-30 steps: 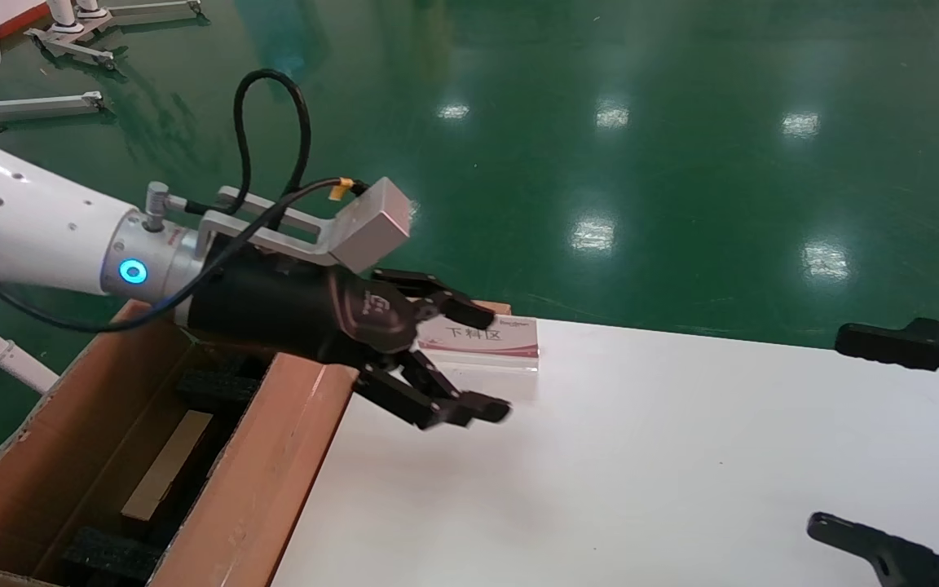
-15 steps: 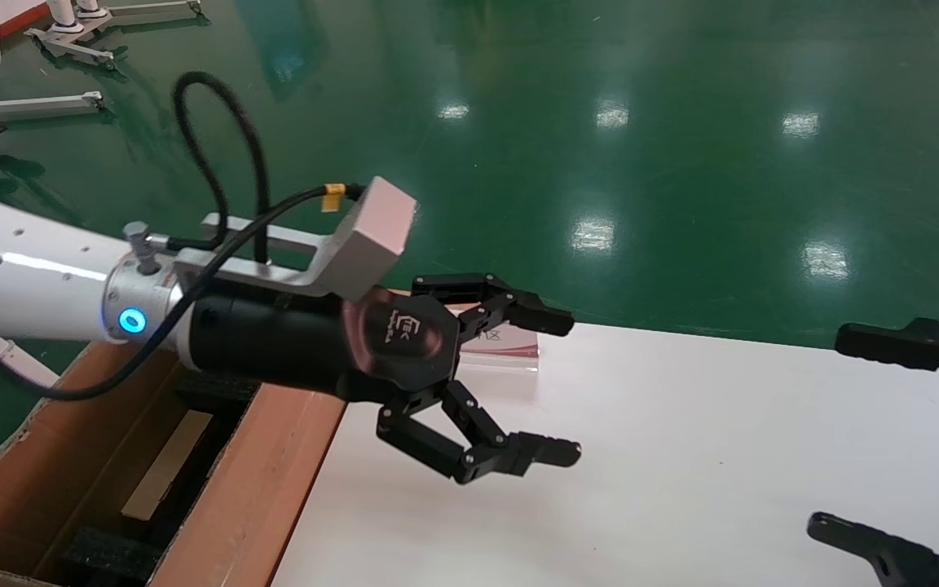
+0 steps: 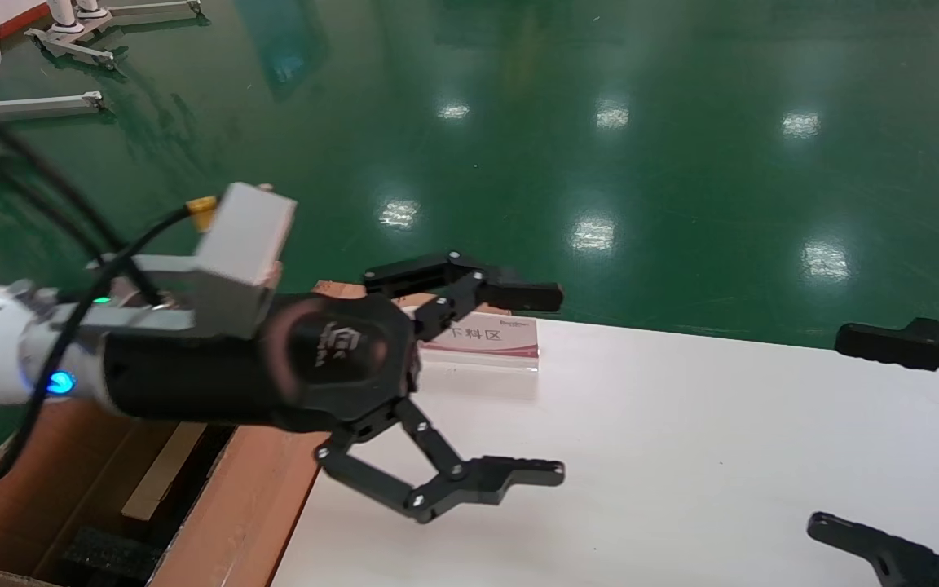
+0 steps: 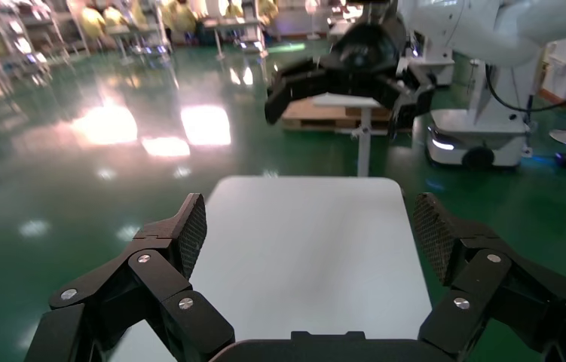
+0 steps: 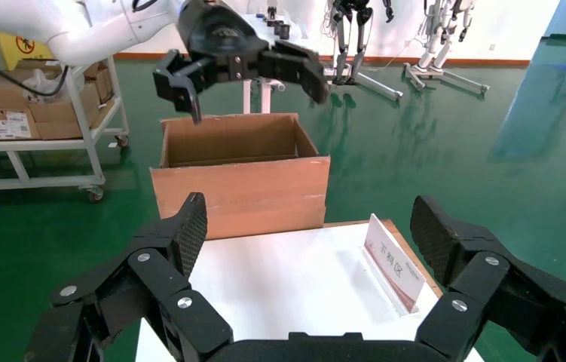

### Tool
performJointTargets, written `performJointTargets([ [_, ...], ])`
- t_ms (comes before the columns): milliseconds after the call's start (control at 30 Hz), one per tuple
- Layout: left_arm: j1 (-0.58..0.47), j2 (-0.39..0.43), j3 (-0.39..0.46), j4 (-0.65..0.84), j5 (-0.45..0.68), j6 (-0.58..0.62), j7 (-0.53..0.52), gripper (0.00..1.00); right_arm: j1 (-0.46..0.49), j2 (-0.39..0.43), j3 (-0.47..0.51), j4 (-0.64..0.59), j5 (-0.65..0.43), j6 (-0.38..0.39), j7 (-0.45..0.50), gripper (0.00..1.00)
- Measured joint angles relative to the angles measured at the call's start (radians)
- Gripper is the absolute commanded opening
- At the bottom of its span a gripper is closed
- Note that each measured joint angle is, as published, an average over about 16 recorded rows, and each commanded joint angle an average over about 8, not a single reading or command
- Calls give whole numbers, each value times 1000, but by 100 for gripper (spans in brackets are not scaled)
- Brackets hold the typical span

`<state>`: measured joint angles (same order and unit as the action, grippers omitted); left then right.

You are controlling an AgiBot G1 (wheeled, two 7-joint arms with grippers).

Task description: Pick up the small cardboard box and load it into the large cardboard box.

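The left end effector (image 3: 555, 383) hangs wide open and empty over the white desk (image 3: 681, 456), the large cardboard box (image 3: 257, 497) sits at its 8 o'clock, no small cardboard box shows, so it may grab nothing

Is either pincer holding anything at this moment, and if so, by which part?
Nothing is held. The left pincer is open and empty above the white table beside the large cardboard box; the right pincer is open and empty too.

We see a white table (image 3: 681, 456) on a glossy green floor (image 3: 681, 163). A small sign (image 3: 482, 341) with red trim stands at its far edge.
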<state>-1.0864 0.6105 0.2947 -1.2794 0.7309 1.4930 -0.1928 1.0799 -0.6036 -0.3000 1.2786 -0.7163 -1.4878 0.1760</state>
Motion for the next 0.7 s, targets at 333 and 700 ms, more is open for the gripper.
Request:
performJointTargets([
  [333,51,4,-71,-16,-1,10,10,100,0,0,0,0,0,0,0,100],
  [700,28,2,-38,-9,-1,6,7,100,0,0,0,0,0,0,0,100],
])
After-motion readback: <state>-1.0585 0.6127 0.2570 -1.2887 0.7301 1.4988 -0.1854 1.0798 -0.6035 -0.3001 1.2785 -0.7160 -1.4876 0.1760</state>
